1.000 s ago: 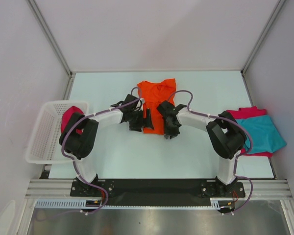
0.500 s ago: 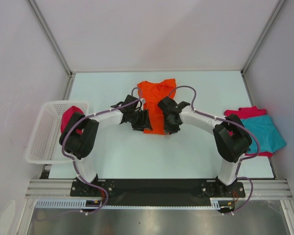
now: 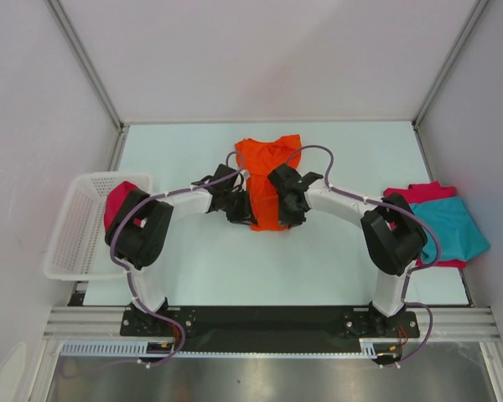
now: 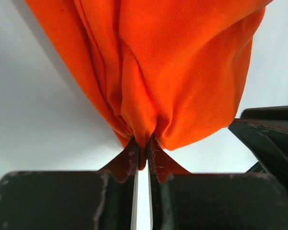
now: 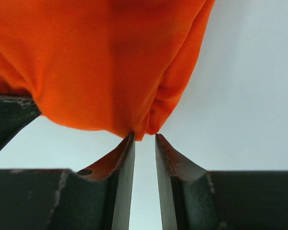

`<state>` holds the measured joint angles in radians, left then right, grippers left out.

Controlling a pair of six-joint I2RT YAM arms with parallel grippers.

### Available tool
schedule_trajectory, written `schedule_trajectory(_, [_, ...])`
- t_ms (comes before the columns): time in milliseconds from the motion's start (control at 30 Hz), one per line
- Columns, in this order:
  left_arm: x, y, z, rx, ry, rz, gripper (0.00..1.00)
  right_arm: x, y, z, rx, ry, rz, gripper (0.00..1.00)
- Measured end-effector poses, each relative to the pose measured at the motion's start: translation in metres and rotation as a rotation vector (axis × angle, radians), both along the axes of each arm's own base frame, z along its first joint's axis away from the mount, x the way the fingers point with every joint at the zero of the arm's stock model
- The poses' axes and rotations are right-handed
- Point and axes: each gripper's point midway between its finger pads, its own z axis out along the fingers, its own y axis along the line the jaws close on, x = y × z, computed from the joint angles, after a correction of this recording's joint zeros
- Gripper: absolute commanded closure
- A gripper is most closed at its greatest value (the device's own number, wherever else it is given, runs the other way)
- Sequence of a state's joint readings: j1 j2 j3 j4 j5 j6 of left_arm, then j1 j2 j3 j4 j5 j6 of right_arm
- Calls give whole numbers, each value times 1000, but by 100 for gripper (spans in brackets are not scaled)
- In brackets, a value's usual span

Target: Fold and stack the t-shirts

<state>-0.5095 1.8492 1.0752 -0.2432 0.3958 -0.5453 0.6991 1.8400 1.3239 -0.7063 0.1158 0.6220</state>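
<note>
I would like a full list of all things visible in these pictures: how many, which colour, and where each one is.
orange t-shirt: 1, bright orange, middle of the table, near edge gathered up
teal t-shirt: 1, teal, right side of the table, lying on a crimson one
crimson t-shirt: 1, pink-red, under the teal t-shirt
second crimson t-shirt: 1, pink-red, inside the basket
basket: 1, white mesh, left side
table: 1, pale, under everything
left fingers: 1 pair, black, shut on the orange t-shirt's near edge
right fingers: 1 pair, black, closing on the same edge, beside the left pair
</note>
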Motion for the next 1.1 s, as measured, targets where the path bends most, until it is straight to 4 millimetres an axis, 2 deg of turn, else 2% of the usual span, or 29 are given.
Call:
schedule_trajectory(367, [0, 0, 0, 0, -1, 0, 93, 3, 0, -31, -24, 27, -4, 73])
schedule_trajectory(467, [0, 0, -1, 0, 0, 0, 93, 5, 0, -32, -21, 26, -6, 88])
schedule_trajectory(500, [-1, 0, -1, 0, -1, 0, 93, 5, 0, -33, -18, 26, -3, 100])
schedule_trajectory(700, [-2, 1, -3, -1, -3, -1, 94, 6, 1, -33, -3, 12, 7, 100])
schedule_trajectory(833, [-5, 5, 0, 3, -11, 0, 97, 2, -3, -32, 13, -19, 4, 100])
schedule_trajectory(933, [-14, 10, 6, 3, -16, 2, 100, -10, -14, -29, -7, -28, 2, 100])
schedule_trajectory(1033, [-29, 16, 16, 0, -23, -2, 100, -22, -20, -14, -5, -51, 2, 100])
schedule_trajectory(1100, [-40, 21, 26, -11, -37, -6, 100, -32, -19, 4, 11, -77, 6, 100])
